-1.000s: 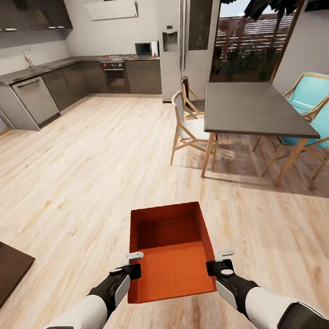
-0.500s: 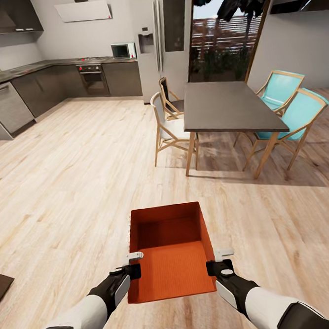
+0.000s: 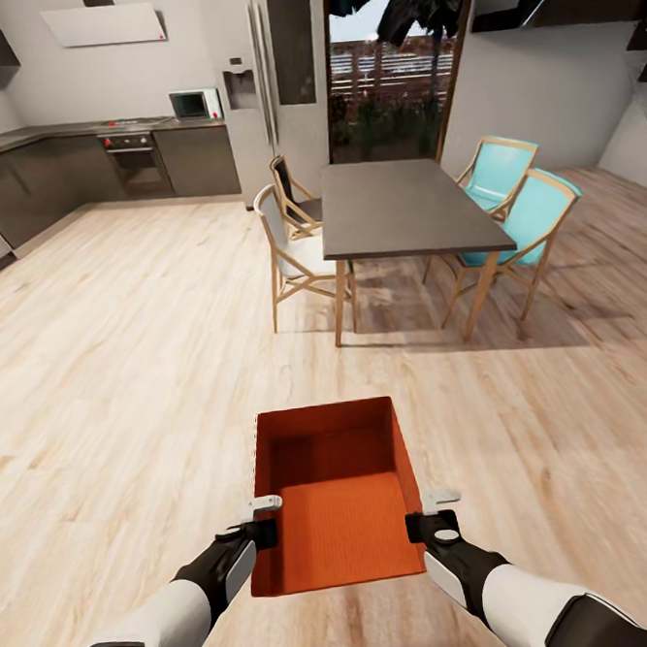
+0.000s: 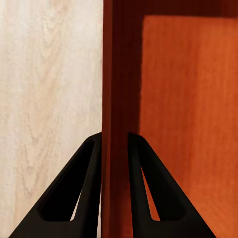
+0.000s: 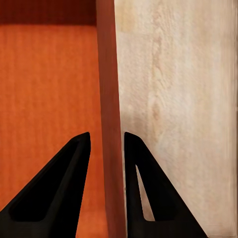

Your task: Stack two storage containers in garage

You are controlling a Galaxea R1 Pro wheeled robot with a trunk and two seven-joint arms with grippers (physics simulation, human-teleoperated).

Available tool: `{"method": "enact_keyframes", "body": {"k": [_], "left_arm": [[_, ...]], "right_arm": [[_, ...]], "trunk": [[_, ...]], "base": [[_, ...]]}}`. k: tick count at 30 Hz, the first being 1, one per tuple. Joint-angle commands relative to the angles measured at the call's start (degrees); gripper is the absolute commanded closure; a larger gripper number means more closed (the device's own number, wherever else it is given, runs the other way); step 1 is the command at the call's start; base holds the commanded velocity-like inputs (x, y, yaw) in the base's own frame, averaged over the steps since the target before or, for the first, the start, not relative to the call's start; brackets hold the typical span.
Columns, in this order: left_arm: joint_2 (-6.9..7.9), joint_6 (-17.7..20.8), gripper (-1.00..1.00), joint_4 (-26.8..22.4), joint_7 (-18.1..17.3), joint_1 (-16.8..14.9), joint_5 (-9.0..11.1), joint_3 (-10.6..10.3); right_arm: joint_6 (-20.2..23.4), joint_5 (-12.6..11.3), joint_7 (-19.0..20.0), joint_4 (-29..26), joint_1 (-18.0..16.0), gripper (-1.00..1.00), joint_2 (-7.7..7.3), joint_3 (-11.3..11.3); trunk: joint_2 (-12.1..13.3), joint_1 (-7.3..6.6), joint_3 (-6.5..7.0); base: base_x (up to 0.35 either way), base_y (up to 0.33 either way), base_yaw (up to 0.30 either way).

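Now carrying an orange-red ribbed open-top plastic bin point(image 3: 335, 498) above light wood-plank floor point(image 3: 123, 378). Left gripper point(image 3: 264, 519) fingers pinching its left wall, right gripper point(image 3: 424, 512) fingers its right.

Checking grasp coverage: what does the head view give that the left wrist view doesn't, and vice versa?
Head view alone: the room, with the dining table, chairs, kitchen counters, the right gripper on the container's other wall, and the whole open-top container.

Left wrist view alone: close contact detail, one finger outside the wall and one inside, pinching it.

Shared: the orange-red container, the left gripper and the light wood-plank floor.
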Motion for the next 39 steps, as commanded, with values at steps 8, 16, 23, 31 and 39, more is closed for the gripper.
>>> {"method": "enact_keyframes", "body": {"k": [8,16,23,31,39], "left_arm": [[0.62,0.4,1.00,0.0,0.7,0.1,-0.3,-0.3],[0.62,0.4,1.00,0.0,0.7,0.1,-0.3,-0.3],[0.62,0.4,1.00,0.0,0.7,0.1,-0.3,-0.3],[0.62,0.4,1.00,0.0,0.7,0.1,-0.3,-0.3],[0.62,0.4,1.00,0.0,0.7,0.1,-0.3,-0.3]], "right_arm": [[-0.5,0.4,-0.8,0.0,-0.1,1.00,-0.01,-1.9],[-0.5,0.4,-0.8,0.0,-0.1,1.00,-0.01,-1.9],[-0.5,0.4,-0.8,0.0,-0.1,1.00,-0.01,-1.9],[-0.5,0.4,-0.8,0.0,-0.1,1.00,-0.01,-1.9],[-0.5,0.4,-0.8,0.0,-0.1,1.00,-0.01,-1.9]], "trunk": [[0.0,0.00,-0.04],[0.0,0.00,-0.04],[0.0,0.00,-0.04],[0.0,0.00,-0.04],[0.0,0.00,-0.04]], "base": [[0.000,0.000,-0.247],[0.000,0.000,-0.247],[0.000,0.000,-0.247],[0.000,0.000,-0.247],[0.000,0.000,-0.247]]}}
